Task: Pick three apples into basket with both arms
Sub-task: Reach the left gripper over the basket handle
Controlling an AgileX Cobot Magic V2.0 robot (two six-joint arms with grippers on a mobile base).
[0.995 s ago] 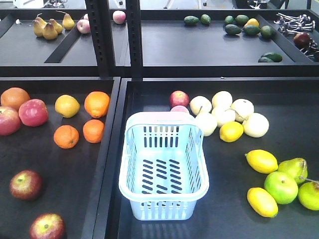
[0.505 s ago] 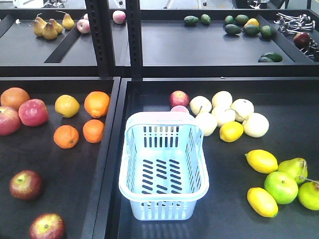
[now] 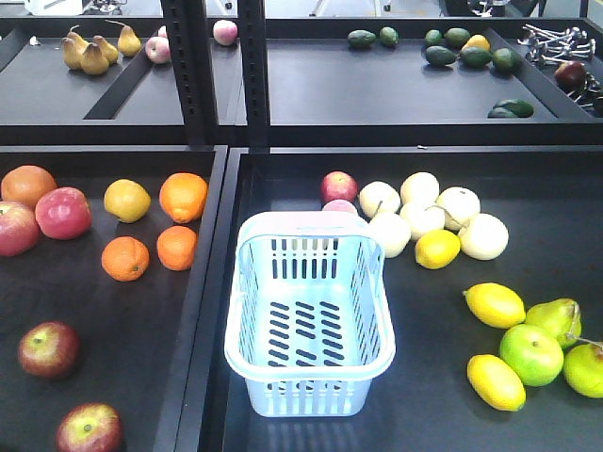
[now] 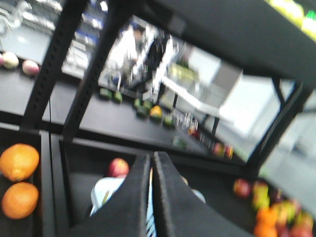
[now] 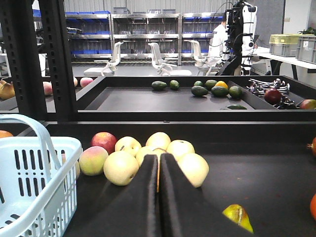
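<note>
Nothing has shifted in the front view over the last second. The basket (image 3: 309, 375) sits empty at centre frame and the dark red apples (image 3: 49, 348) lie untouched at lower left, so all three picks appear still to come. That view shows neither gripper. Only the wrist cameras show the left gripper (image 4: 151, 157) and right gripper (image 5: 158, 158), both closed on nothing.

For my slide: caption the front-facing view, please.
Empty basket awaits; two dark red apples lie in the neighbouring tray.
</note>
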